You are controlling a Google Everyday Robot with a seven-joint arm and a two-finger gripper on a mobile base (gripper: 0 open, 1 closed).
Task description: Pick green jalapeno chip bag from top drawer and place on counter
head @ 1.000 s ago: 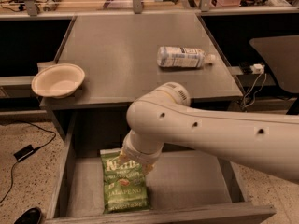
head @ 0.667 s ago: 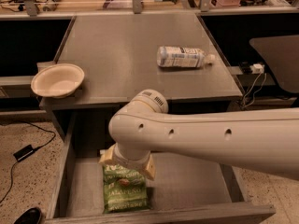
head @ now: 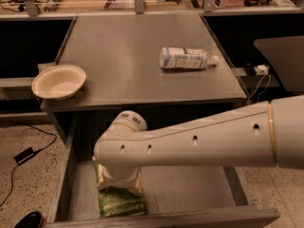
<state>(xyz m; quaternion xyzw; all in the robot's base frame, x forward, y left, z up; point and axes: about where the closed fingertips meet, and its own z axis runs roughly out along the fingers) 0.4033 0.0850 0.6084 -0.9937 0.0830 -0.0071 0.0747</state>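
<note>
The green jalapeno chip bag [head: 119, 204] lies flat on the bottom of the open top drawer [head: 190, 189], at its front left. Only the bag's lower part shows; the rest is under my arm. My gripper [head: 119, 183] is down on the bag, at the end of the white arm that reaches in from the right. The fingertips show below the wrist. The counter [head: 123, 61] is the grey tabletop above the drawer.
A clear plastic bottle with a white label [head: 186, 58] lies on its side on the counter's right part. A cream bowl [head: 59, 81] sits at the counter's left front corner. A dark cable and plug [head: 23, 155] lie on the floor to the left.
My arm has swung further left and lower into the drawer. The wrist now covers the upper part of the bag, which showed whole before.
</note>
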